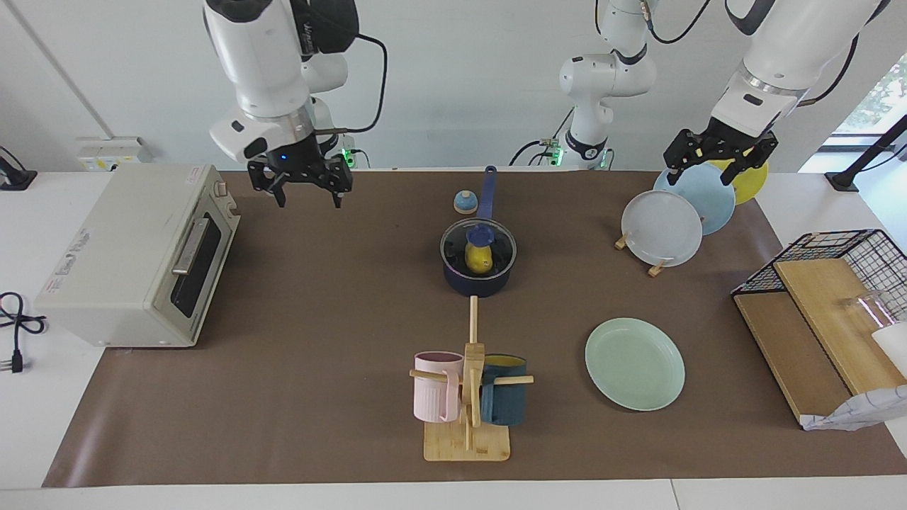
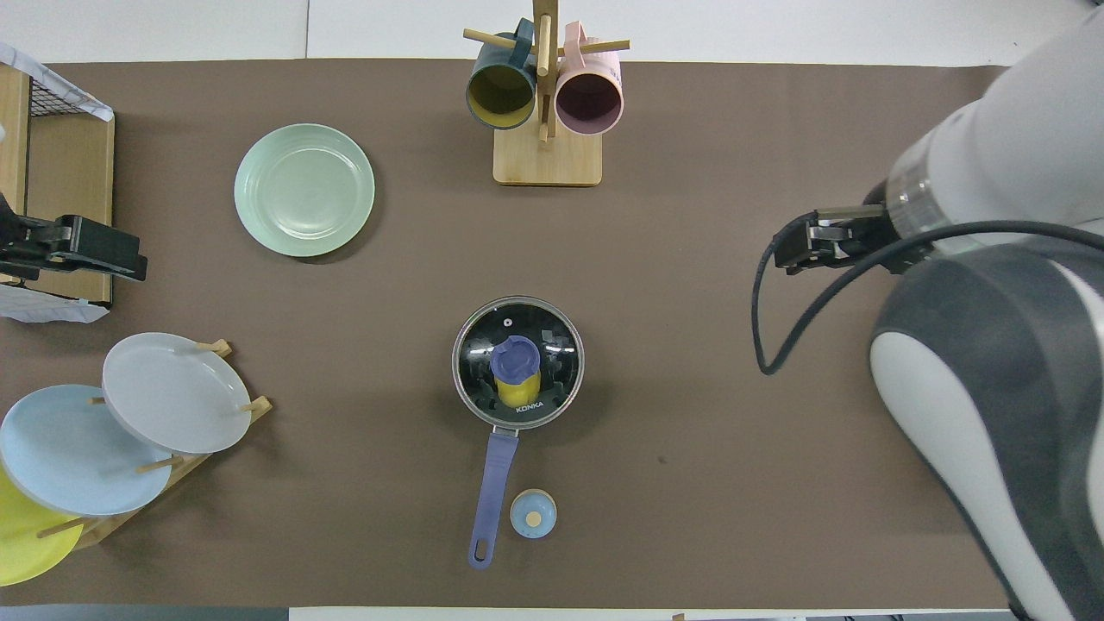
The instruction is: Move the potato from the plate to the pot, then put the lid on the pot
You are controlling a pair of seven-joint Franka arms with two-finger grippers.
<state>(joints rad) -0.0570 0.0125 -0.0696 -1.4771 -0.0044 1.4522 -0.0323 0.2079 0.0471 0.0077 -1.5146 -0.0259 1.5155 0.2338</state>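
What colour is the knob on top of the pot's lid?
Blue. The knob on the lid shows best in the overhead view.

White wall (image 1: 439, 85) at the robots' end. White table (image 1: 42, 425) under a brown mat (image 1: 319, 319). Window (image 1: 875, 95) with daylight and greenery at the left arm's end.

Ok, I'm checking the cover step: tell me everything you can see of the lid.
The lid is a round clear glass disc with a metal rim and a blue knob at its centre. It sits level on the dark blue pot, closing it. The yellow potato shows through the glass, under the knob. Nothing else touches the lid and no gripper is near it.
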